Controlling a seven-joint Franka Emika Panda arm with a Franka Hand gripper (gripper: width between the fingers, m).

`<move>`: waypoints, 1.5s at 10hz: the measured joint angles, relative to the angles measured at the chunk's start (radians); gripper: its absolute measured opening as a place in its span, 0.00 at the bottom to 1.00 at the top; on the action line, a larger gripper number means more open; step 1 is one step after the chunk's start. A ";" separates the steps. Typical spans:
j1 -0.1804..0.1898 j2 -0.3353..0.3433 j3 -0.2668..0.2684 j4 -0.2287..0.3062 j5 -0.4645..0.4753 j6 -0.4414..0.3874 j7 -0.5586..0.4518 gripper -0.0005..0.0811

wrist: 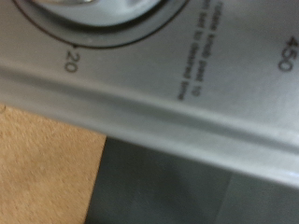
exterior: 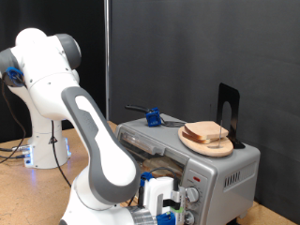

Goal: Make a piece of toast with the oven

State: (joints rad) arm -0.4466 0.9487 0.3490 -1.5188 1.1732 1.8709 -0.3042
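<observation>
The silver toaster oven (exterior: 225, 169) stands at the exterior view's lower right. Two pale bread slices (exterior: 208, 133) lie overlapping on a round wooden board (exterior: 192, 142) on its top; I cannot tell which is the piece of toast. My gripper (exterior: 167, 204) is low at the oven's front, right by its round knobs (exterior: 192, 195). No fingers show in the wrist view. It is filled by the oven's silver panel (wrist: 187, 112), with the edge of a knob (wrist: 84, 11) and dial marks "20" and "450". The arm hides much of the oven's door side.
A blue-and-black tool (exterior: 150, 116) lies on the oven's top at the back. A black upright bracket (exterior: 228, 111) stands behind the board. The arm's white base (exterior: 42, 141) stands on the wooden table (exterior: 19, 178) at the exterior view's left. A black curtain hangs behind.
</observation>
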 joint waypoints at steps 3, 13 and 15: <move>-0.024 -0.008 0.020 -0.055 0.101 0.027 -0.265 0.13; -0.048 -0.009 0.036 -0.112 0.238 0.030 -0.541 0.14; -0.050 -0.010 0.036 -0.095 0.266 0.051 -0.541 0.15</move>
State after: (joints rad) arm -0.4961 0.9385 0.3851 -1.6134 1.4392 1.9215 -0.8453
